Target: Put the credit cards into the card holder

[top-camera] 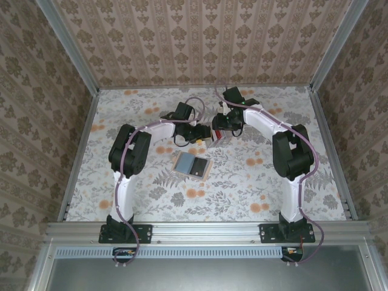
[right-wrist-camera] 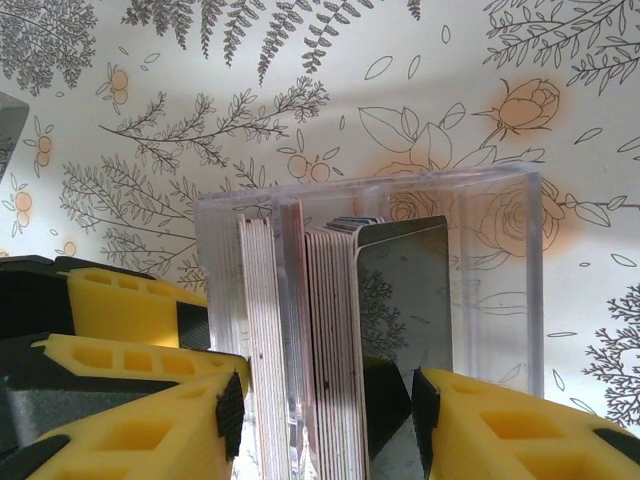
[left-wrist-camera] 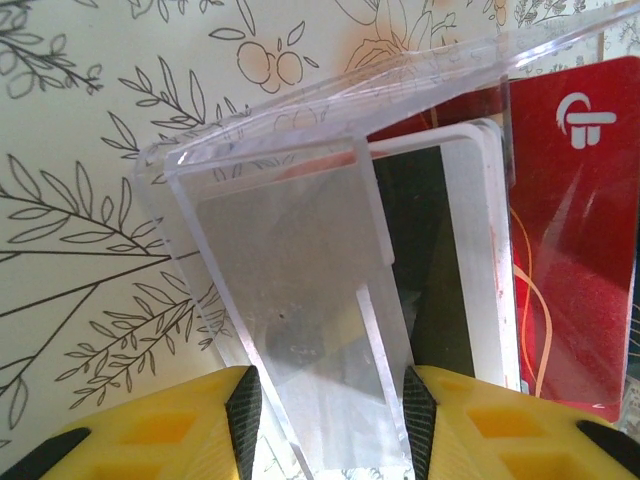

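The credit cards [right-wrist-camera: 335, 330] stand on edge as a thick stack inside a clear plastic case [right-wrist-camera: 500, 280], and my right gripper [right-wrist-camera: 325, 415] is part open around the stack. A dark glossy card faces the right pad. My left gripper [left-wrist-camera: 325, 410] is shut on a flat panel of the clear case [left-wrist-camera: 290, 260]; behind it show a white card [left-wrist-camera: 485, 250] and a red card [left-wrist-camera: 575, 250]. From above, both grippers meet over mid-table, left gripper [top-camera: 197, 134] and right gripper [top-camera: 218, 128], with the cards [top-camera: 213, 137] between them. The tan card holder [top-camera: 192, 163] lies open, grey-blue inside up, just in front of them.
The floral tablecloth [top-camera: 242, 188] is bare around the holder. Patterned walls close the back and sides, with metal rails [top-camera: 79, 157] along the table's edges. Both arms arch inward from the near edge.
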